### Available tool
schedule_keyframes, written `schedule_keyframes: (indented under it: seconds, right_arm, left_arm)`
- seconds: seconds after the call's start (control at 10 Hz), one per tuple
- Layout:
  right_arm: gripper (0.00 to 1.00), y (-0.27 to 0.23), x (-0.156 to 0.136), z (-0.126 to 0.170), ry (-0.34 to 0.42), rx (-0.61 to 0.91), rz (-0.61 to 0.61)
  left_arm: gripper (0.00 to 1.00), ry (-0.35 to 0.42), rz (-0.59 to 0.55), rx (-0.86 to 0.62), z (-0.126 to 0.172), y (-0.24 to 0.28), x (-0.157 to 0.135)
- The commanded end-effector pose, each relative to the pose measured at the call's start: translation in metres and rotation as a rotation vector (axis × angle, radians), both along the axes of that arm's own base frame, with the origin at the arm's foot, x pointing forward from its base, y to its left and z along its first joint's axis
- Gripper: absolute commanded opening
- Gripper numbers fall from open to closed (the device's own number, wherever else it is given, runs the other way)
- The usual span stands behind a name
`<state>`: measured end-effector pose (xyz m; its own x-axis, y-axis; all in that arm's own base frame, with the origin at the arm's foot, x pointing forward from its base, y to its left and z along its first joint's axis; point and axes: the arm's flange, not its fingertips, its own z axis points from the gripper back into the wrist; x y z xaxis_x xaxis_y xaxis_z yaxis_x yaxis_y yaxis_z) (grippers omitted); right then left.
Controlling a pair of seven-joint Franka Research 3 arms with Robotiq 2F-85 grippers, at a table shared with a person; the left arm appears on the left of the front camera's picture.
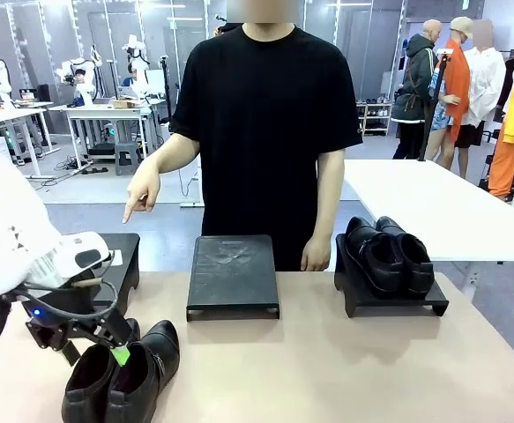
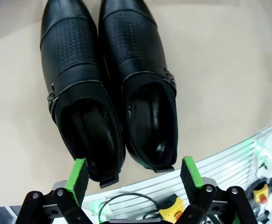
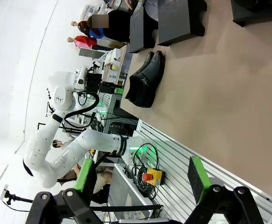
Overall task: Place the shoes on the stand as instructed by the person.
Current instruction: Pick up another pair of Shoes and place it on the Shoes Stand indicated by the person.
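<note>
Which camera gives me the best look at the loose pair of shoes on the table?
Left wrist view: the shoes show large from above, openings and buckles plain. Front view: the left end effector hides part of them. Right wrist view: small, far off.

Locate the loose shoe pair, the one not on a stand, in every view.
Front: loose pair at bottom left, at the left gripper.
Left wrist: large, upper centre, heels toward that gripper.
Right wrist: small, upper centre, near the table's edge.
Shared landmark: the tan table the pair lies on.
</note>
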<state>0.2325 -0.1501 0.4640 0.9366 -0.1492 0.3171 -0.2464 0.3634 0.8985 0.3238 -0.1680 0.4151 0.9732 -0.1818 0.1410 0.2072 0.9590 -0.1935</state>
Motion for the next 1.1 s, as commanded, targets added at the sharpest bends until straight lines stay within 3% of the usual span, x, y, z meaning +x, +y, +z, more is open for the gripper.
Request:
schedule_keyframes:
  seconds: [0.0,0.4,0.9,1.0]
  right_arm:
    - [1.00,0.000,0.000,0.003,0.005,0.012,-0.005]
    - [1.00,0.000,0.000,0.003,0.005,0.012,-0.005]
    - [1.00,0.000,0.000,0.003,0.005,0.012,-0.005]
    - [1.00,0.000,0.000,0.003,0.005,0.012,-0.005]
  left_arm:
    - [1.00,0.027,0.055,0.005,-0.016,-0.010,0.009]
    - [1.00,0.007,0.118,0.037,-0.035,-0.022,0.021]
    - [1.00,0.056,0.176,0.076,-0.060,-0.028,0.040]
    - [0.93,0.065,0.201,0.107,-0.063,-0.026,0.041]
